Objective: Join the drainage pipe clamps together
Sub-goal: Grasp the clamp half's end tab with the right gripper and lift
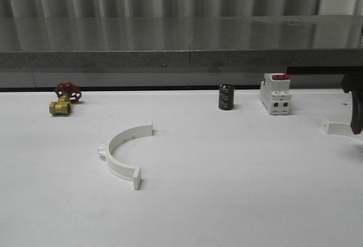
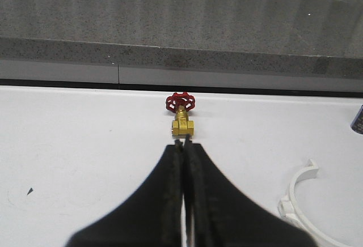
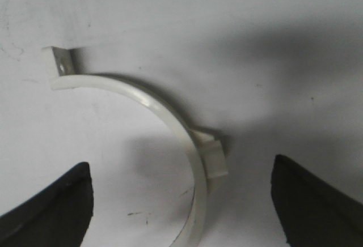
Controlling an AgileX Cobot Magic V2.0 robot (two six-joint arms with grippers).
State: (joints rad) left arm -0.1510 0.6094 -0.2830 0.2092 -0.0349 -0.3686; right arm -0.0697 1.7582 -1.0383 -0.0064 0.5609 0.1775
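Spanning the scene, a white desk point(image 1: 227, 201) with two drainage pipe clamps lying well apart, none joined yet. Left half-ring point(image 1: 122, 150) mid-desk, untouched. Right half-ring point(image 3: 170, 133) near the desk's right edge, under the right hand point(image 3: 181, 213), spread wide, empty. Left hand point(image 2: 184, 162) pressed closed, empty. No containers present. Grasping and mating both left.

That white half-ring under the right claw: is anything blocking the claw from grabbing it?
Nothing visible does. The right gripper hangs open above the half-ring, its fingers on either side, with bare table around it.
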